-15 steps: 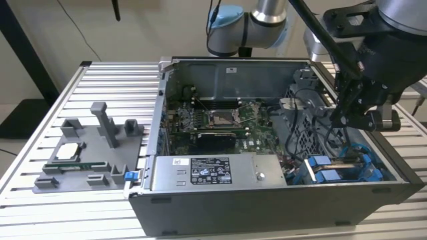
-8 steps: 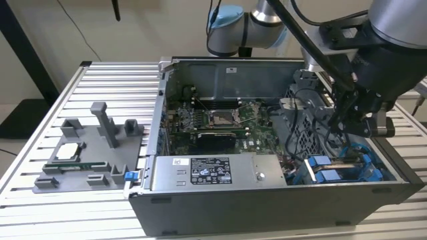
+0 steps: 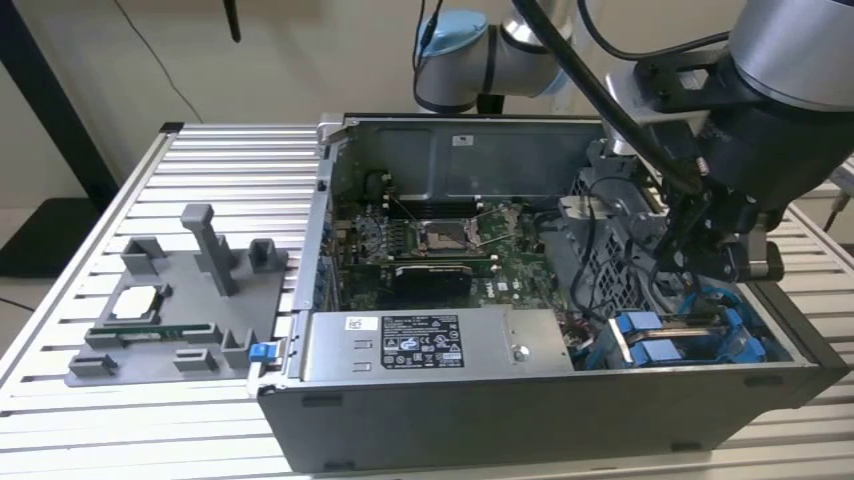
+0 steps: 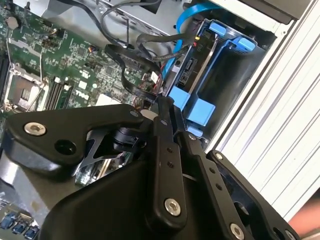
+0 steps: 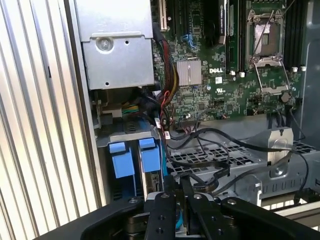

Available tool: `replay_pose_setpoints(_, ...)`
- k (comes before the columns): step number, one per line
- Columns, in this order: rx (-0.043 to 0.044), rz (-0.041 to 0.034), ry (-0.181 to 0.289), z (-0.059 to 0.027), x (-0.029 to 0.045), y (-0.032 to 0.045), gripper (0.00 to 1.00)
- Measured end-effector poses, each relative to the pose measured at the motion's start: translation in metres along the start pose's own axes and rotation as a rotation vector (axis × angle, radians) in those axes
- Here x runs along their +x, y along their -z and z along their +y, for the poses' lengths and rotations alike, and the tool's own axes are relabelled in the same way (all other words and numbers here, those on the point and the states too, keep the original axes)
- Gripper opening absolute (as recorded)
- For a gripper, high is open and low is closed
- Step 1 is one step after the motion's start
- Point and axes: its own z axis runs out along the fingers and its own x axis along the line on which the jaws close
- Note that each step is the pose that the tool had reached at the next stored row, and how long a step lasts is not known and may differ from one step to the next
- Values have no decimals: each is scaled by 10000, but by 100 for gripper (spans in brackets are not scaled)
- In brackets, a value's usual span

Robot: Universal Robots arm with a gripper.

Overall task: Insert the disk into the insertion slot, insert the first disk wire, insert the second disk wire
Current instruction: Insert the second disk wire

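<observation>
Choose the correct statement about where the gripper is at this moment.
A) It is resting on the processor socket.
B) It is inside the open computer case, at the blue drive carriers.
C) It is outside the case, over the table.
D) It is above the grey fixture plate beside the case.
B: in the exterior view the gripper reaches into the open computer case, just above the blue drive carriers.

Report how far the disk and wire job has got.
The disk in its blue carrier already sits in the insertion slot of the drive cage. In hand: the pincer is down among the black wires beside the disk's connector end. Whether either wire is plugged in cannot be told.
</observation>
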Motion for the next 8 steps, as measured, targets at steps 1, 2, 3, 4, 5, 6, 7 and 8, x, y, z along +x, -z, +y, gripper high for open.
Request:
replay_pose_setpoints(1, 0, 0, 0, 0, 0, 0, 0)
replay_pose_setpoints(2, 0, 0, 0, 0, 0, -2, 0)
replay_pose_setpoints(3, 0, -2, 0, 1, 1, -6, 0)
replay_pose_setpoints(4, 0, 2, 0, 1, 2, -12, 0)
replay_pose_setpoints(5, 1, 14, 2, 2, 4, -18, 0)
replay_pose_setpoints(6, 2, 20, 3, 3, 6, -25, 0)
replay_pose_setpoints(7, 2, 21, 3, 4, 7, -29, 0)
replay_pose_setpoints(8, 2, 21, 3, 4, 7, -31, 0)
